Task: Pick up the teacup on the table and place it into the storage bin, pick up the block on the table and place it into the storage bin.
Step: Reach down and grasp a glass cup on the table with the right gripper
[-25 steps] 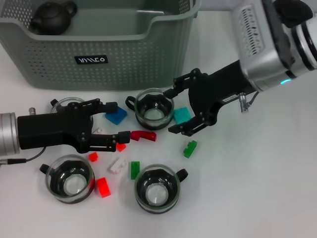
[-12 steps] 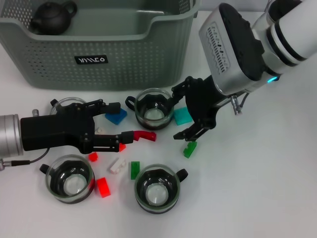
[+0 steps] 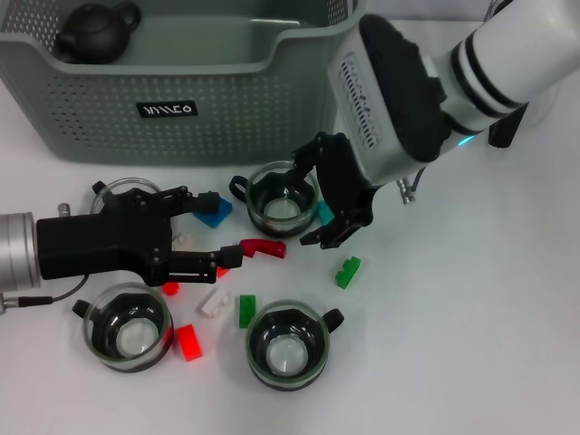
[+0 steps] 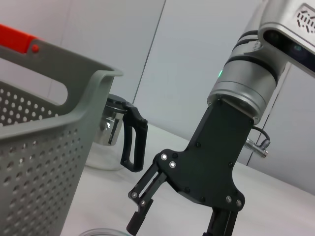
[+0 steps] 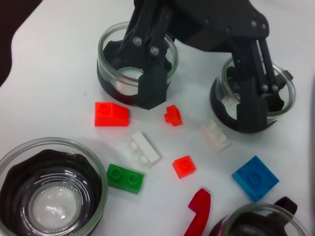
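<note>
The grey-green storage bin [image 3: 181, 100] stands at the back left; its wall also shows in the left wrist view [image 4: 44, 128]. A glass teacup [image 3: 283, 198] sits in front of the bin. My right gripper [image 3: 313, 205] is open at the cup's right side, above a teal block [image 3: 323, 211] that it partly hides. My left gripper [image 3: 212, 230] is open and empty, low over the table between a blue block [image 3: 214, 212] and a dark red curved block [image 3: 263, 247]. The right wrist view shows the left gripper [image 5: 202, 103] over small red blocks.
A black teapot [image 3: 95, 32] lies in the bin. Other teacups sit at the front left [image 3: 127, 326], front middle [image 3: 288, 344] and behind the left gripper [image 3: 118, 190]. Loose blocks lie between them: green [image 3: 347, 272], green [image 3: 246, 310], white [image 3: 215, 302], red [image 3: 188, 343].
My right arm has swung left and turned; its open gripper moved from beside the teal block to right against the teacup. My left gripper has barely moved.
</note>
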`<state>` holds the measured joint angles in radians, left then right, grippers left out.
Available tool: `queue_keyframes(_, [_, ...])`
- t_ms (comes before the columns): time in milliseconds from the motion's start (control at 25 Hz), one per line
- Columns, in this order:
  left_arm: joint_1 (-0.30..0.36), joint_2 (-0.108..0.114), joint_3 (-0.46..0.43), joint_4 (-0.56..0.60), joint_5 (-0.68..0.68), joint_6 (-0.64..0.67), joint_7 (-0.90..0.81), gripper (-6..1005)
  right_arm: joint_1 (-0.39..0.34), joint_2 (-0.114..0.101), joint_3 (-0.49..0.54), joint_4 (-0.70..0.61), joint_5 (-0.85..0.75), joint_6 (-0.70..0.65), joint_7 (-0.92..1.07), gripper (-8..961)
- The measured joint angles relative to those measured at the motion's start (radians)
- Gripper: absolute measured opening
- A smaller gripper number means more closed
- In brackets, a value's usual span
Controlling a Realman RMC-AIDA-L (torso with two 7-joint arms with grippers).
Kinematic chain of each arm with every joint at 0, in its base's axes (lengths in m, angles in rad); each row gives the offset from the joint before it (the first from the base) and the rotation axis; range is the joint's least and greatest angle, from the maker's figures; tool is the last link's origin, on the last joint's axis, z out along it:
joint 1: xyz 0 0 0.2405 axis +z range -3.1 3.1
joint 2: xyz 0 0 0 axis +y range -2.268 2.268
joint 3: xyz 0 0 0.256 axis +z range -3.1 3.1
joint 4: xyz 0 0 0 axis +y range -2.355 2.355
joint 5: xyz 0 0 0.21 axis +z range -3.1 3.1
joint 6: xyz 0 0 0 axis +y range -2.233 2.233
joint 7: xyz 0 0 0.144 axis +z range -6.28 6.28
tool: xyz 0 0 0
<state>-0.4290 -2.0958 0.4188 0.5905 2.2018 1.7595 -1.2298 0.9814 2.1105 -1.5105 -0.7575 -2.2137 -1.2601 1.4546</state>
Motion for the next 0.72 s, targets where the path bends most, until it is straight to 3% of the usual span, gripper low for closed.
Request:
queue_keyframes(320, [0.012,0.0,-0.007,0.0,-0.002,0.0,0.001,928,0.0,0.002,-0.113,0.002,0.02,0.088,0.0,839])
queue_keyframes(720, [0.013,-0.003,-0.008,0.0,-0.006,-0.004,0.001,927,0.003,0.002,-0.177,0.026,0.027,0.159,0.0,839])
